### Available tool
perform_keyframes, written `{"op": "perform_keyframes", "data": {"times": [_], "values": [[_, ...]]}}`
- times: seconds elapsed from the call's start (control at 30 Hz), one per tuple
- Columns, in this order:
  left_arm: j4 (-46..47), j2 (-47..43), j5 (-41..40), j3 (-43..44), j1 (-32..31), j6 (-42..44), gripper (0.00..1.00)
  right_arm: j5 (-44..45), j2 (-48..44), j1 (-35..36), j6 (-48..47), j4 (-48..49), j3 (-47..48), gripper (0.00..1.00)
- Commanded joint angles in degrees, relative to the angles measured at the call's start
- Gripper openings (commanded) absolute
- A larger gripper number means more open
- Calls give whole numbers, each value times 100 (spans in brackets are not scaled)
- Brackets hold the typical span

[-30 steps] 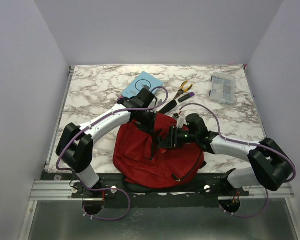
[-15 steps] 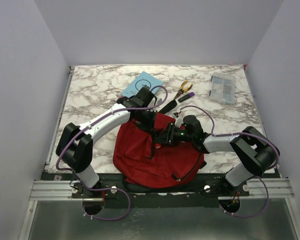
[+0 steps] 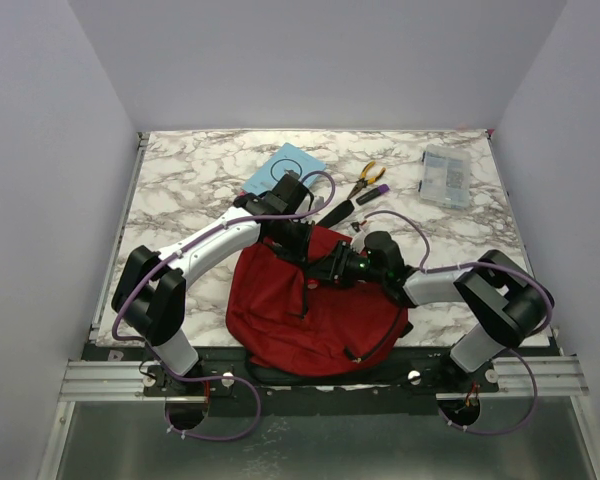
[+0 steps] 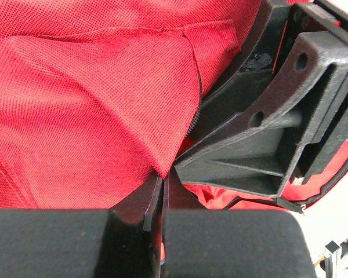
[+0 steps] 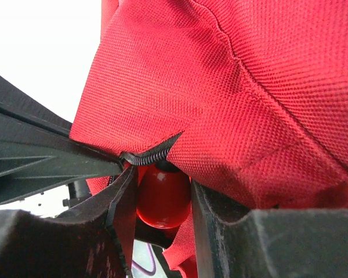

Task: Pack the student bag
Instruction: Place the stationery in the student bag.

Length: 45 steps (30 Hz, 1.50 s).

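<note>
right arm has folded in, bringing the right gripper (image 3: 331, 268) beside the left gripper (image 3: 298, 247) at the far lip of the student bag (image 3: 280, 315) on the desk (image 3: 180, 190). left gripper pinches its fabric tight; right holds a small red round object by the zipper (image 5: 148, 155). keep the left still and open the right to let it drop into the bag.

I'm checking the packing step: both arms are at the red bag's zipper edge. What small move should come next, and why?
Probably hold the left gripper still and open the right gripper, letting the small red object drop into the student bag. The left jaws are shut on the fabric edge by the zipper, and the blue book lies unpacked beyond.
</note>
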Motion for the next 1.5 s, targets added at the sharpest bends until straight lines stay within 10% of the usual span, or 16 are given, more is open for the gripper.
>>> {"op": "perform_keyframes", "data": {"times": [0.0,0.37,0.73,1.2,1.47], "values": [[69,-123,112,155,2,-6,0,173,196,116,-23,41,222,31],[67,-101,142,156,-2,-7,0,-20,33,122,-229,-472,134,61],[68,-111,121,139,-1,-9,0,105,-126,277,-285,-763,88,37],[70,-149,152,147,2,-7,0,759,-909,445,-733,-2021,-20,48],[74,-145,144,131,-3,-21,0,574,-826,550,-468,-1482,-360,38]]}}
